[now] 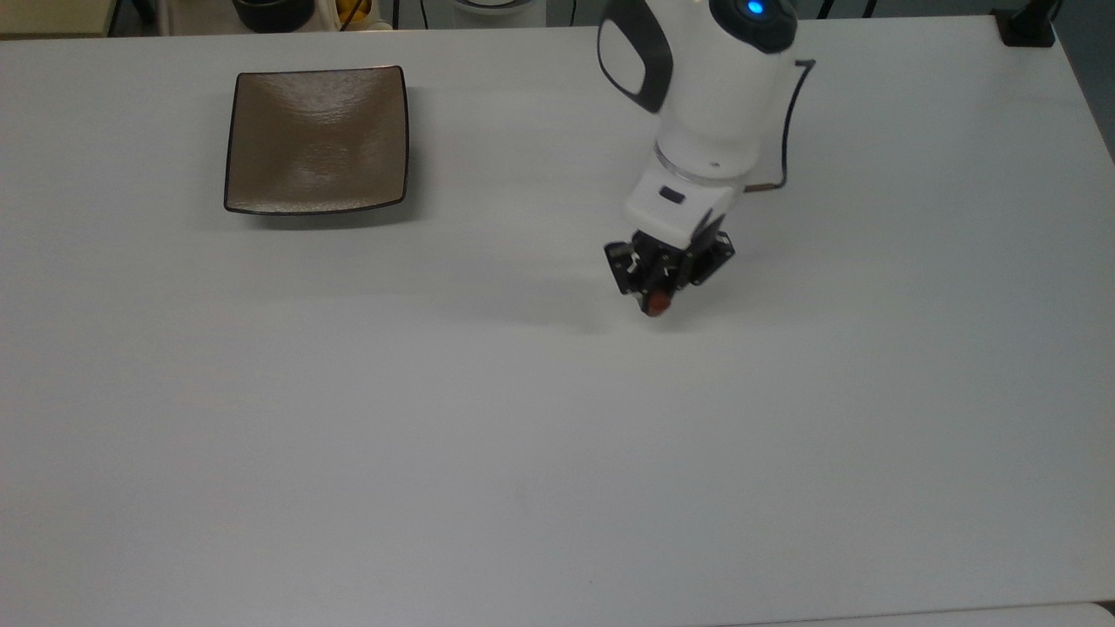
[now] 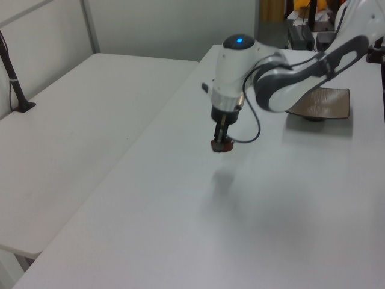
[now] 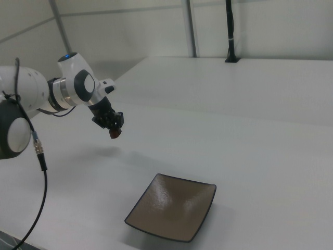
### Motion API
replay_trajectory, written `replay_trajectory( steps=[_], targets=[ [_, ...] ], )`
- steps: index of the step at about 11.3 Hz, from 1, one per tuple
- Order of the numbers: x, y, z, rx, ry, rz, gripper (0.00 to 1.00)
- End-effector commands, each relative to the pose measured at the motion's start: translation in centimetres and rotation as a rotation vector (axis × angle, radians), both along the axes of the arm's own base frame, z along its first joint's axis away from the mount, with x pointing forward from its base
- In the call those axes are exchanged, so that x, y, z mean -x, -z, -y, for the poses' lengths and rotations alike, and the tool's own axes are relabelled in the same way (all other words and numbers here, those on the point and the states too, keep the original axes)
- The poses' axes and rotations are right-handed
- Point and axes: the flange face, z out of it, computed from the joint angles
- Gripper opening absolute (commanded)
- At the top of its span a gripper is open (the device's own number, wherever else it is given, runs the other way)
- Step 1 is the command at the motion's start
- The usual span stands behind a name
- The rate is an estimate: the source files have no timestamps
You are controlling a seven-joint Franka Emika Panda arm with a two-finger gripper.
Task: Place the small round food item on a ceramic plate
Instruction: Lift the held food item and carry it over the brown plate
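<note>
My gripper (image 1: 659, 296) hangs above the white table, shut on the small round food item (image 1: 658, 303), a dark reddish lump between the fingertips. In the left view the gripper (image 2: 221, 143) holds the food item (image 2: 221, 146) clear of the table, with a shadow below it. The right view shows the gripper (image 3: 114, 130) and the food item (image 3: 114, 134) in the air. The ceramic plate (image 1: 317, 139), square and glossy brown with a dark rim, lies far to the top view's left. The plate (image 2: 322, 103) sits beyond the arm in the left view, and the plate (image 3: 173, 205) is nearest in the right view.
A black cable (image 1: 788, 113) loops off the wrist. A black post base (image 1: 1026, 26) stands at the top view's upper right corner of the table (image 1: 523, 453). Dark and white items (image 1: 270, 10) sit beyond the far edge.
</note>
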Motion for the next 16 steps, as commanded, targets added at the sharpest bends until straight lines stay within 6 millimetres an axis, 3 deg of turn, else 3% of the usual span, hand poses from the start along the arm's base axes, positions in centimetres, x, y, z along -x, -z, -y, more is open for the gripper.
replay_trajectory(
  steps=[1, 5, 8, 11, 12, 13, 14, 15, 16],
  targets=[
    [5.2, -4.2, 5.5, 0.048, -0.048, -0.146, 0.22],
    [9.0, -8.1, 12.7, 0.097, -0.120, -0.265, 0.24],
    [9.8, -9.8, 20.0, 0.116, -0.129, -0.332, 0.26],
    [10.2, -7.1, 28.9, 0.103, -0.208, -0.407, 0.27],
    [10.2, -6.0, 31.1, 0.096, -0.224, -0.414, 0.31],
    [10.0, -5.3, 32.5, 0.090, -0.234, -0.426, 0.52],
    [9.9, -4.9, 33.2, 0.087, -0.226, -0.432, 0.87],
    [9.9, -5.0, 33.7, 0.085, -0.217, -0.429, 1.00],
    [9.9, -5.1, 33.8, 0.085, -0.215, -0.429, 1.00]
  ],
)
